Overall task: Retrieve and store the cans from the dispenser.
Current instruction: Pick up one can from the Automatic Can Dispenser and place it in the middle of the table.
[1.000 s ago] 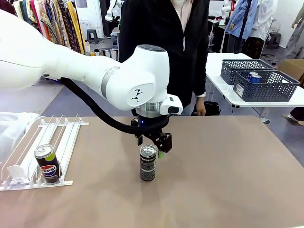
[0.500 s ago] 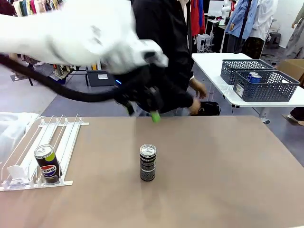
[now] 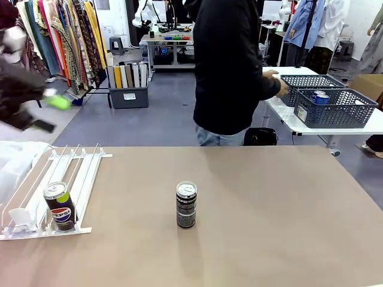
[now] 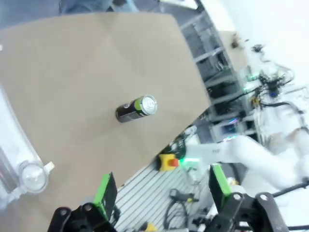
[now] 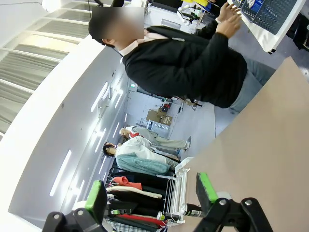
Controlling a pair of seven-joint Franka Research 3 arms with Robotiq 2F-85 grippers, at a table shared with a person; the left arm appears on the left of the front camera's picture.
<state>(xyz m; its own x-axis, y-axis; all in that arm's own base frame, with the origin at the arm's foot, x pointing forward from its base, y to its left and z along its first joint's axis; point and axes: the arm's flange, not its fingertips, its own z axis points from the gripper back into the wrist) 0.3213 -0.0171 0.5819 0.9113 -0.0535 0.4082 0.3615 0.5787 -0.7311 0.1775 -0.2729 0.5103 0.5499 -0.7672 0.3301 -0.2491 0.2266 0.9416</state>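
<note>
A dark patterned can (image 3: 186,205) stands upright alone in the middle of the brown table; it also shows in the left wrist view (image 4: 136,108). A black Pepsi-logo can (image 3: 60,206) rests at the low end of the white dispenser (image 3: 78,170) at the table's left. My left gripper (image 3: 42,110) is a blur high at the far left, well away from both cans. From its own camera the left gripper (image 4: 161,186) is open with nothing between its green pads. My right gripper (image 5: 150,191) is open too, holding nothing, looking across the table at the dispenser (image 5: 176,191).
A person in a black top (image 3: 230,66) stands behind the table, one hand (image 3: 278,84) at the dark mesh baskets (image 3: 335,107) on a white side table at the back right. A blue can (image 3: 320,97) sits in the nearer basket.
My left gripper rose off the dark can in the middle and swung far to the left. The can stays put. The person turned toward the baskets.
</note>
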